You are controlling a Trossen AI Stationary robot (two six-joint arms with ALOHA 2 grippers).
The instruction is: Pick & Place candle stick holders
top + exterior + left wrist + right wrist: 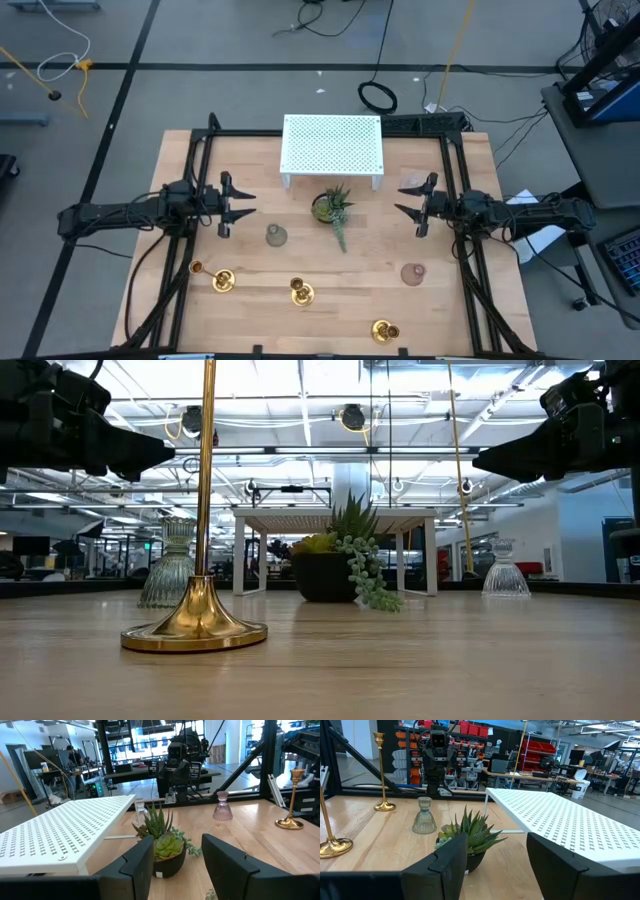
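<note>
Candle stick holders (pixel 301 291): 3 gold; 3 glass holders (pixel 276 235), 1 plant (pixel 332 208); left gripper (pixel 238 205) & right gripper (pixel 408 204) both spread, empty.

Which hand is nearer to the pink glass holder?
Right. The right hand hovers just behind the pink glass holder; the left hand is across the table.

Three candle stick holders (pixel 300 292) along front edge; plant (pixel 331 208) centre, before rack (pixel 332 148).

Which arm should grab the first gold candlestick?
Left, probably. The left gripper hangs open near the candlestick at the table's left, with the middle candlestick also closer to its side. The right gripper, open too, sits nearer only the right candlestick.
</note>
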